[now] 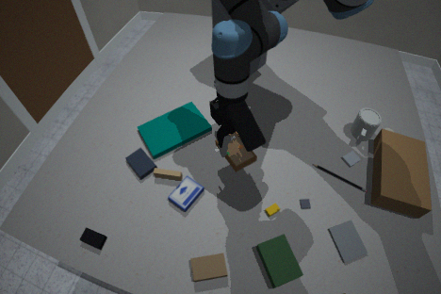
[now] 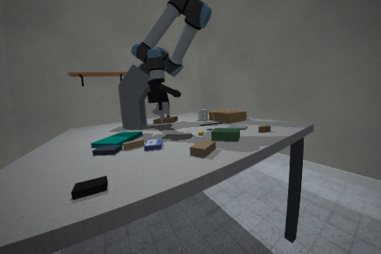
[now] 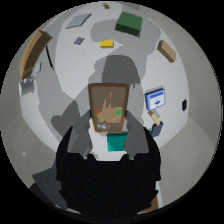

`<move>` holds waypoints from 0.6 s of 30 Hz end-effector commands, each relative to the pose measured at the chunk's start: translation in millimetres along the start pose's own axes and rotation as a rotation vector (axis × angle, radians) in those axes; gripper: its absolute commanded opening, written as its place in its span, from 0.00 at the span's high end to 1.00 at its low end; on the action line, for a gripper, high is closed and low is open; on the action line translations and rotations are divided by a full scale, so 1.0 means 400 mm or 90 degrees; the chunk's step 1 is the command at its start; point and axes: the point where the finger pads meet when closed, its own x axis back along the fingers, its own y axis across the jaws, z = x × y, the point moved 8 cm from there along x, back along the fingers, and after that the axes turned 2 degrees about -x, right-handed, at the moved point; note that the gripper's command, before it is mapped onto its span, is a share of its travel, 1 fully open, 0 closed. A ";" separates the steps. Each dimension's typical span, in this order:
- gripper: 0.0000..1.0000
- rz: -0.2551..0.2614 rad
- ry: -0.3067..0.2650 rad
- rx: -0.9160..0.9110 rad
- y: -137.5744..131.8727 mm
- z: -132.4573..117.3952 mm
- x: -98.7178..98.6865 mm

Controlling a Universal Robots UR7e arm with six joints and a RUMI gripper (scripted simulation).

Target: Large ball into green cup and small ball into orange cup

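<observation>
The covered wooden puzzle [image 1: 241, 155] [image 2: 165, 120] [image 3: 109, 100] is a small brown box. In the wrist view I see its green cup [image 3: 118, 112] and orange cup [image 3: 99, 113] under the cover. Something pale lies at its near edge, but the balls are too small to tell apart. My gripper [image 1: 227, 143] [image 2: 162, 115] [image 3: 108, 110] is shut on the puzzle's near end and holds it tilted a little above the table, with its shadow below. The arm hides part of the puzzle in the top view.
A teal book [image 1: 174, 129] lies just left of the gripper. A dark grey block [image 1: 140, 162], a tan block [image 1: 167, 174] and a blue-white box [image 1: 186, 193] lie front left. A yellow block [image 1: 271, 209], green book [image 1: 279, 260], pencil [image 1: 339, 178], mug [image 1: 367, 122] and cardboard box [image 1: 400, 171] lie to the right.
</observation>
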 end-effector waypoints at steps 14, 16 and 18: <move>0.57 -0.002 -0.033 0.000 0.000 0.013 0.000; 0.57 -0.002 -0.033 0.000 0.000 0.013 0.000; 0.57 0.006 -0.033 0.000 0.003 0.013 0.000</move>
